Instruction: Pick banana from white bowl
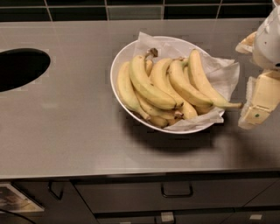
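- Nearest, below the table's front edge, runs a row of dark drawer fronts; one drawer handle [177, 190] sits under the bowl, and a smaller hooked handle [55, 191] is further left.
- At the lower left corner a printed sheet [13, 199] is fixed to the cabinet face; its content cannot be read.
- The table [78, 131] is a grey, matte surface spanning the whole width, with a dark shadow on it just in front of the bowl.
- The white bowl [117, 65] stands right of the table's middle, wide and shallow, lined with crumpled white paper [221, 72] that spills over its right rim.
- The banana [151, 87] lies in the bowl on top of the pile, left of centre, curving from the back rim down to the front right, touching its neighbours on both sides.
- About six more yellow bananas lie packed beside and under it, stems mostly toward the front of the bowl.
- The rightmost banana [203, 83] has a long thin stem that reaches past the paper's edge and points at the end effector.
- The end effector [249, 81] hangs at the right edge, just beside the bowl and apart from it, above the table. It is released: its two cream parts stand well apart with nothing between them, the lower one near the long stem's tip.
- To the far left, a dark oval opening [17, 68] is cut into the table.
- Furthest back, a wall of dark tiles [131, 11] borders the table.
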You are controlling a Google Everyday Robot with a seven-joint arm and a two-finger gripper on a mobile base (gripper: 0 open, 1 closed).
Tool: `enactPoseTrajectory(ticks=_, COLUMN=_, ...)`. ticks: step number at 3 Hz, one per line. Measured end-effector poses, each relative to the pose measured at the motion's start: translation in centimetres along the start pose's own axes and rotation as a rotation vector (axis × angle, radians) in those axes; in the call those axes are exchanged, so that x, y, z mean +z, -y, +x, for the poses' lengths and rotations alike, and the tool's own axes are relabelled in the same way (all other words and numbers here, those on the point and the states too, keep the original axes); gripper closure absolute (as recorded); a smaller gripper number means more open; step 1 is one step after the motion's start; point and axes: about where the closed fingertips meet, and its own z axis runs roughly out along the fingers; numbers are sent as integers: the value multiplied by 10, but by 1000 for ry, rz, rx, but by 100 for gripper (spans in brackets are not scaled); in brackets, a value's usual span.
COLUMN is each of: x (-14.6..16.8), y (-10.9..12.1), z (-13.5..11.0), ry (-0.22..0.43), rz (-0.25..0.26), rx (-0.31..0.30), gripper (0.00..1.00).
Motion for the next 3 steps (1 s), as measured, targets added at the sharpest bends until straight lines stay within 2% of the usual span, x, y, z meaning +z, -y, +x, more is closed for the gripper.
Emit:
enactPoseTrajectory(ticks=1, x=0, y=0, z=0, ry=0, rz=0, rx=0, gripper=0)
enactPoseTrajectory(ticks=3, x=6, y=8, z=-28, ry=95, rz=9, rx=-15, gripper=0)
